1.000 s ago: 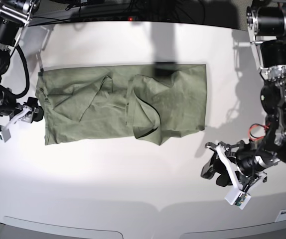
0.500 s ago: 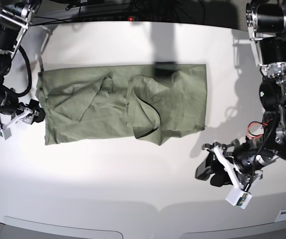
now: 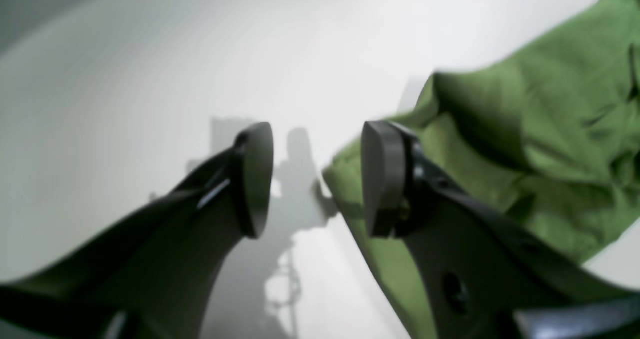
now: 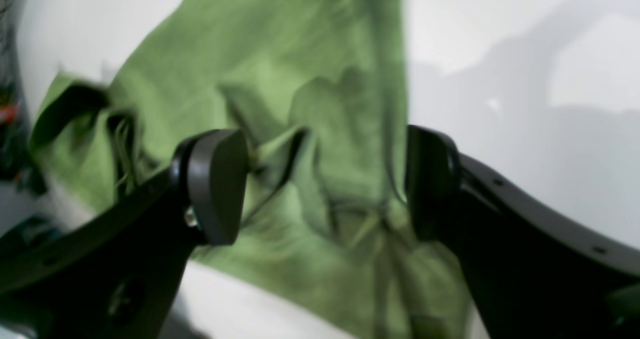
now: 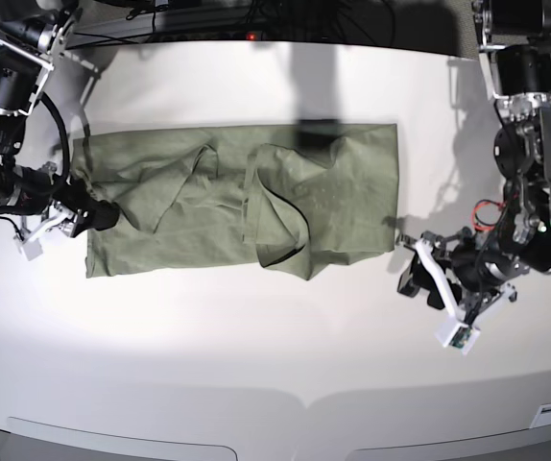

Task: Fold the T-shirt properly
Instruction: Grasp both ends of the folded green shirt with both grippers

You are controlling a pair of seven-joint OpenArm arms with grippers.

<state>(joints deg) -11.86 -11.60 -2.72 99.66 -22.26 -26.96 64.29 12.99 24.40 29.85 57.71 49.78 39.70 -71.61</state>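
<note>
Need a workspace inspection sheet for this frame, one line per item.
Surface: white tabletop, bare around the cloth.
Job's things: wrinkled sage-green cotton T-shirt lying partly folded, long side across the table.
Clutter: nothing seen.
Grippers: left gripper open, empty, at the shirt's corner; right gripper open, over the shirt's opposite edge, nothing pinched.
Cables: red wire on the left arm; dark cables behind the table.
Surroundings: dark rear edge, details unclear.
</note>
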